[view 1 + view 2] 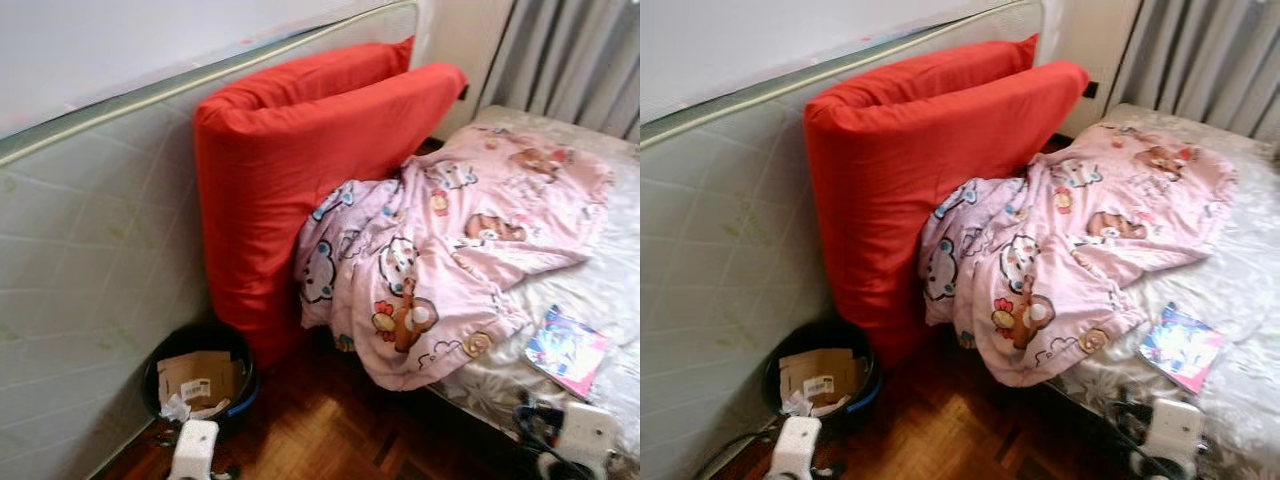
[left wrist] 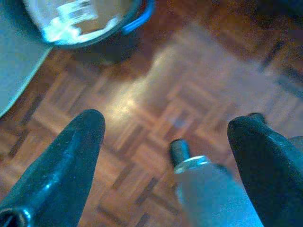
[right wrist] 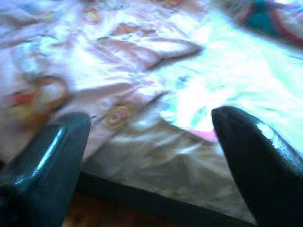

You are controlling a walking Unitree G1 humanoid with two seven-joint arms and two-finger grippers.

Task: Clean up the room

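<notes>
Approach seems the step in hand: our right gripper (image 3: 151,156), fingers wide apart and empty, hovers low right beside the booklet (image 1: 566,350) on the bed (image 1: 620,290), which we judge needs grasping next, the left gripper (image 2: 165,156) likewise spread and empty.

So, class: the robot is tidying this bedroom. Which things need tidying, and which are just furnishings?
To tidy:
- crumpled pink blanket
- booklet on the bed

Furnishings:
- red cushions
- upright mattress
- grey curtain
- parquet floor
</notes>
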